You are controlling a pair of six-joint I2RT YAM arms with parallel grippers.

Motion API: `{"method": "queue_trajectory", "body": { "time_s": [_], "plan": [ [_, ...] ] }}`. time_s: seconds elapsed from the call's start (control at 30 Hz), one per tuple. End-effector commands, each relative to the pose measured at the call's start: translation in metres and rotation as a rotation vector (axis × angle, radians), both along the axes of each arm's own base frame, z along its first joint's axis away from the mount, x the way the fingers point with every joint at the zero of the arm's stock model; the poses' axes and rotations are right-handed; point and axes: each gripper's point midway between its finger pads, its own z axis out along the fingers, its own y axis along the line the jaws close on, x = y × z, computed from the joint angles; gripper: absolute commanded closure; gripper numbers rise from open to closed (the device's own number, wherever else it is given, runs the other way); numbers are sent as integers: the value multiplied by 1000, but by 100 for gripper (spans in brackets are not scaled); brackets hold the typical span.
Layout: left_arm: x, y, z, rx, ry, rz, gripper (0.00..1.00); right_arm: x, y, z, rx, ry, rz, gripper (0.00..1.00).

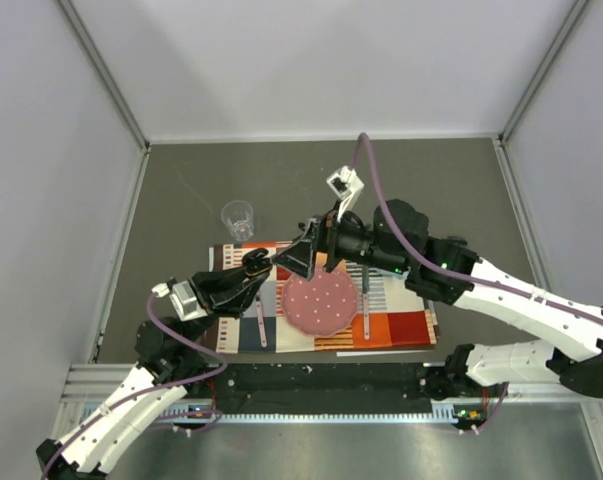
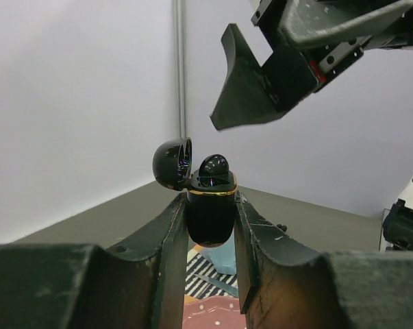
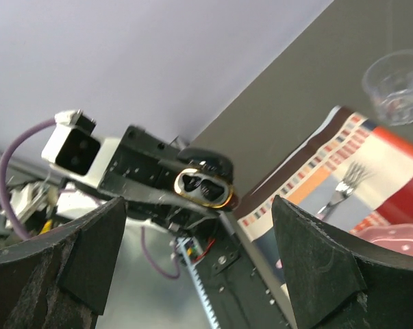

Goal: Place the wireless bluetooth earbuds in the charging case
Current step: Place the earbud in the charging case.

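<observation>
My left gripper (image 1: 253,270) is shut on the charging case (image 2: 210,218), a small glossy black case with a gold rim, and holds it upright above the mat. Its lid (image 2: 172,163) is swung open to the left. One black earbud (image 2: 214,168) stands out of the top of the case. In the right wrist view the case (image 3: 203,188) shows a pale inside with two dark earbuds (image 3: 192,184) sitting in it. My right gripper (image 1: 299,257) is open and empty, just above and right of the case; its fingers (image 2: 261,86) hang over it, apart from it.
A striped placemat (image 1: 401,325) lies in the middle with a pink dotted plate (image 1: 319,303), a fork (image 3: 340,192) and another utensil (image 1: 366,305). A clear plastic cup (image 1: 238,217) stands behind the mat. A pale blue object (image 2: 220,260) lies on the right part of the mat.
</observation>
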Motion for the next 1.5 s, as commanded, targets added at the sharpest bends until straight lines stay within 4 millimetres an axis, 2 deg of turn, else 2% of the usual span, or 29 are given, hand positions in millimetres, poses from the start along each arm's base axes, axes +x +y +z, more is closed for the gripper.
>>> {"method": "queue_trajectory", "body": {
  "time_s": [0.0, 0.23, 0.47, 0.63, 0.77, 0.9, 0.97, 1.3, 1.4, 1.43, 1.47],
  "plan": [
    [-8, 7, 22, -45, -74, 4, 100, -27, 16, -7, 15, 119, 166, 14],
    [-9, 7, 26, -44, -85, 5, 100, -33, 34, -21, 13, 251, 230, 14],
    [-13, 6, 28, -42, -94, -10, 100, -26, 43, -33, 42, 362, 226, 16],
    [-14, 6, 29, -42, -98, -13, 100, -17, 45, -36, 81, 424, 229, 26],
    [-13, 6, 29, -41, -97, -8, 100, -20, 49, -39, 73, 451, 258, 31],
    [-12, 5, 28, -39, -94, -9, 100, -24, 52, -46, 58, 479, 288, 42],
    [-12, 5, 27, -38, -92, -12, 100, -24, 55, -41, 78, 472, 303, 45],
    [-11, 4, 26, -36, -84, -11, 100, -24, 56, -42, 72, 462, 305, 62],
    [-11, 4, 26, -35, -83, -13, 100, -22, 56, -43, 68, 460, 299, 61],
    [-11, 4, 26, -36, -81, -16, 100, -22, 56, -43, 67, 459, 299, 58],
    [-11, 4, 25, -35, -80, -16, 100, -23, 56, -42, 68, 460, 300, 49]
  ]
}}
